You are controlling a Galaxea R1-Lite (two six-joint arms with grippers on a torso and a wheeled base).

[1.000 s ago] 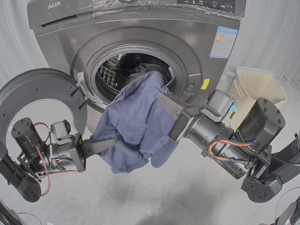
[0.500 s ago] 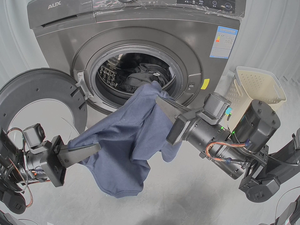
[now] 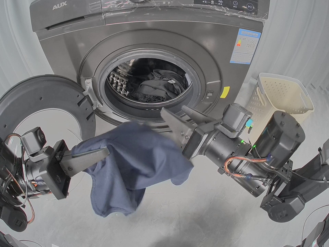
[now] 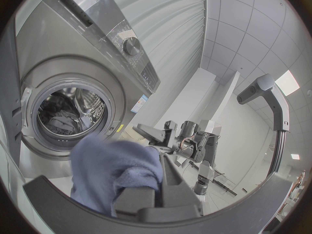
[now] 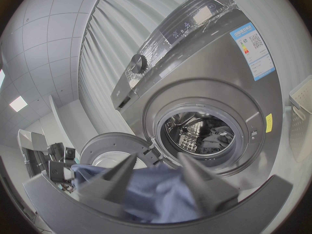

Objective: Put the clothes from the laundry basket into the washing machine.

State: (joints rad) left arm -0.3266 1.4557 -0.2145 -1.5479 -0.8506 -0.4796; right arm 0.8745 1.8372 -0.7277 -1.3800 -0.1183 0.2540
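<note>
One dark blue garment (image 3: 137, 155) hangs in the air in the lower middle of the head view, below and in front of the washing machine's open mouth and clear of the floor. Its left corner is pinched in the left pincer (image 3: 104, 152), whose two fingers are pressed together on the cloth. From there the fabric spreads rightward in a sagging sheet and drops to a loose tail at lower centre.

The left arm comes in from the lower left edge with its forearm roughly level, and the pincer points right toward the middle of the frame. The right pincer (image 3: 174, 109) sits just right of the garment's upper edge, its fingers spread apart in a V. The lower finger is just beside the cloth, and I cannot tell whether they touch. The right arm reaches in from the lower right corner, slanting up and left, with its pincer aimed at the lower rim of the drum opening.

Behind them the washing machine (image 3: 68, 48) fills the upper half, and its drum (image 3: 118, 81) holds dark clothes (image 3: 156, 86). The round door (image 3: 41, 96) stands swung open at middle left. A cream laundry basket (image 3: 284, 90) stands beside the machine at middle right.
</note>
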